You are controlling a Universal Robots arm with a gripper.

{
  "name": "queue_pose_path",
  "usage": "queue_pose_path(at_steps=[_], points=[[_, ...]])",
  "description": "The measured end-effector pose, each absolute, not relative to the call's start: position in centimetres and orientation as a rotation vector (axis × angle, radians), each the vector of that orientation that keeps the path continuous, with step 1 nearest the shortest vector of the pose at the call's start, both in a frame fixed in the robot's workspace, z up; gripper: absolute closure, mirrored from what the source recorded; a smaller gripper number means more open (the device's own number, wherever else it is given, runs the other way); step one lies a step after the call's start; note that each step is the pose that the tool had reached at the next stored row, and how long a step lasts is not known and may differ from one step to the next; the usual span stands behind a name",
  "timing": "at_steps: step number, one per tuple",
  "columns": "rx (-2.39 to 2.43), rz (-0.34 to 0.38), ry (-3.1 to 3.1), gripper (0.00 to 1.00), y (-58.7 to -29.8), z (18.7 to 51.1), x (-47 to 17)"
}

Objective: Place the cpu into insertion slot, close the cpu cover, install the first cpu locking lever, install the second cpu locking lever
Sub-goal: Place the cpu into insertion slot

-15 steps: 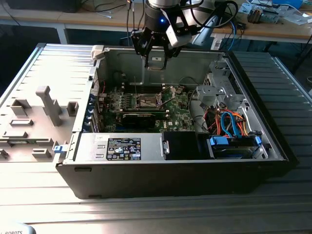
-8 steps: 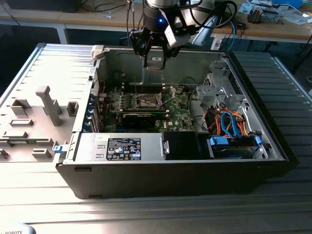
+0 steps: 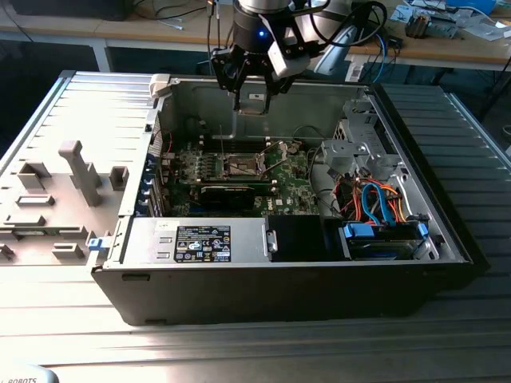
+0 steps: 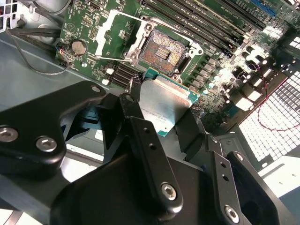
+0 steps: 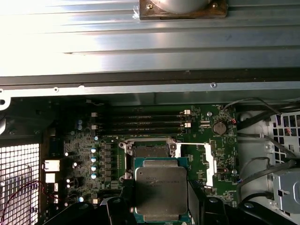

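The black gripper (image 3: 253, 94) is clamping the flat silver-grey square cpu (image 5: 161, 191) above the dark square insertion slot (image 4: 161, 49). Tilted seating could bend pins.

Exterior view angled down on the whole computer case (image 3: 279, 295), both wrist views close above the insertion slot (image 4: 164, 47) (image 5: 151, 151)

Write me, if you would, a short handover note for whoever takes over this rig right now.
Pincer shut on the cpu, held over the green board of the open computer case.
Insertion slot bare; cpu cover swung open beside it.
Done: cpu picked up. Left: seating it, closing the cover, both locking steps.
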State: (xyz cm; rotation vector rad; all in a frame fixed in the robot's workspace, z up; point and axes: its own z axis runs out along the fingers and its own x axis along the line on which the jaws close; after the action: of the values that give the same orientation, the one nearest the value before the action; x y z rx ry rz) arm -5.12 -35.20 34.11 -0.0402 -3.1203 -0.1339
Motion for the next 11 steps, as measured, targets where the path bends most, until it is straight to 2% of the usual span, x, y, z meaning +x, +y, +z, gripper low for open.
queue_pose_path(at_steps=[11], points=[[-0.040, -0.134, -3.120, 0.46, -35.20, 34.10, -5.36]])
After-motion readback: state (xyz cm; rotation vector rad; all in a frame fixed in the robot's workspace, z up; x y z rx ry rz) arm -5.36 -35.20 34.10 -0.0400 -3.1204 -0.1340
